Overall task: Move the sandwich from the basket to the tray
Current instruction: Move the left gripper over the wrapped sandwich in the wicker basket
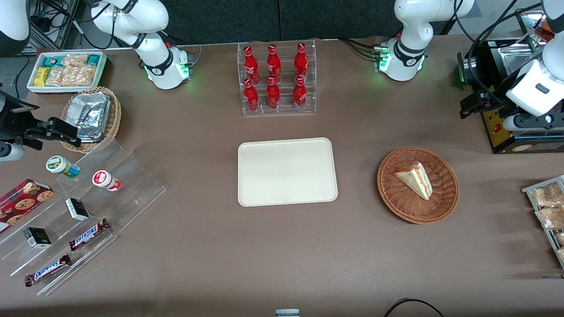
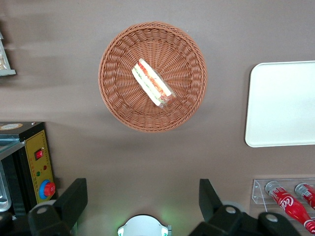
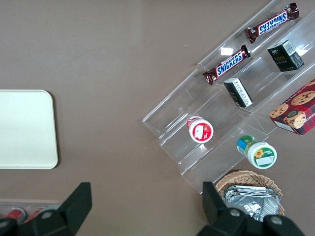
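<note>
While the sandwich (image 1: 415, 179) lies on its side near the middle of the basket (image 1: 445, 202), nothing touches it: the wedge rests on the woven floor with its pale bread face up in the front view and its red and green filling edge turned toward the wrist camera. The basket stands on the brown table (image 1: 264, 259), toward the working arm's end, and the tray (image 1: 287, 172) sits beside it, well apart, with its cream surface bare.

The gripper (image 2: 142, 201) hangs high above the table, off the basket's rim rather than over the sandwich. Its two dark fingers (image 2: 74, 196) are spread wide with tabletop and a white robot-arm base showing between them, and they hold nothing. In the front view the gripper itself is hard to pick out: the working arm's white wrist shows at the frame edge, cut off, in front of a black machine with a yellow panel (image 1: 498, 127).

A clear rack of red bottles (image 1: 276, 79) stands farther from the front camera than the tray. In the left wrist view only two of its bottles show, cut off by the frame, and the tray there is also cut off at one side. Toward the working arm's end, a rack of snack packs (image 1: 546, 207) runs out of the front view.
</note>
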